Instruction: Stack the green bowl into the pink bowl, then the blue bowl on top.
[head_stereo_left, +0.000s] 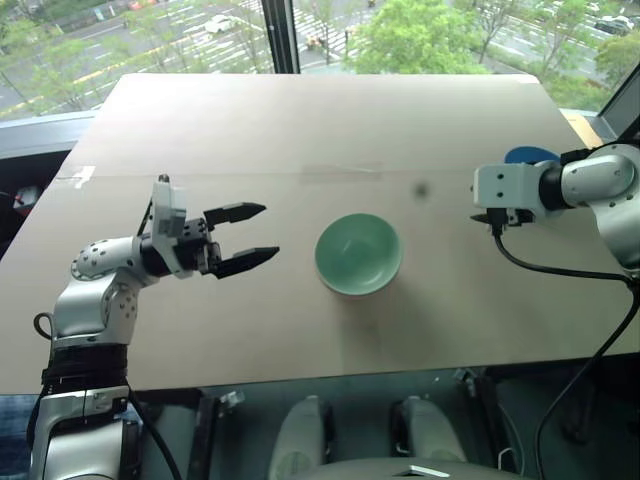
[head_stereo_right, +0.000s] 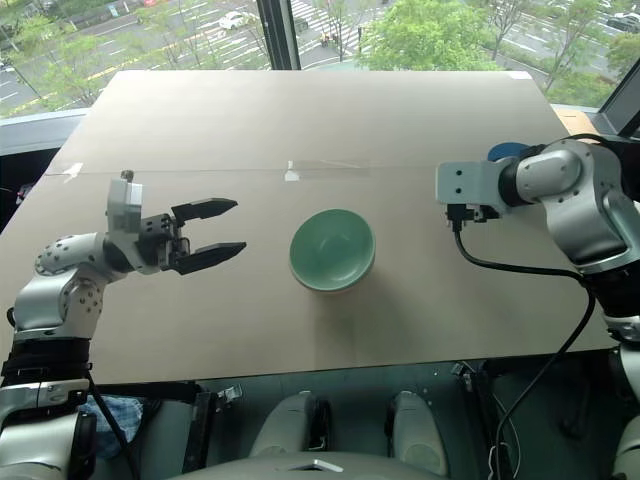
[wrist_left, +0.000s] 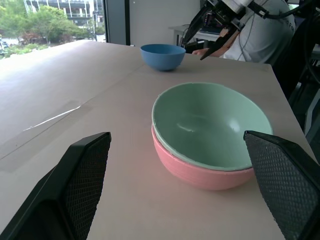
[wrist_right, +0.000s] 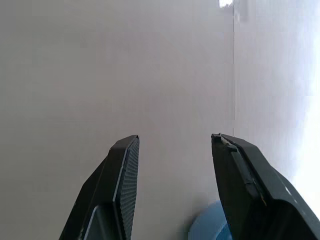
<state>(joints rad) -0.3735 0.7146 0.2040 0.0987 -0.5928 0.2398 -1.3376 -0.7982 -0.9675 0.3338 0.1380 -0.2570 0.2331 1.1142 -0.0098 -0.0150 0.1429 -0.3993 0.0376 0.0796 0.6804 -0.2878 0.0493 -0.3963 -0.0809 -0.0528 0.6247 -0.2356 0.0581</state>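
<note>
The right pincer hangs above the worktop with its jaws parted and nothing between them; the blue bowl sits just below and beside it, at the right far side of the worktop. The step in hand looks to be picking up that bowl, so the jaws should straddle its rim, one finger inside and one outside, and close before lifting. The left pincer waits wide open and empty, level, pointing at the stack. The green bowl already nests in the pink bowl mid-worktop. Carry the blue one over and lower it centred, so it seats without tilting.
</note>
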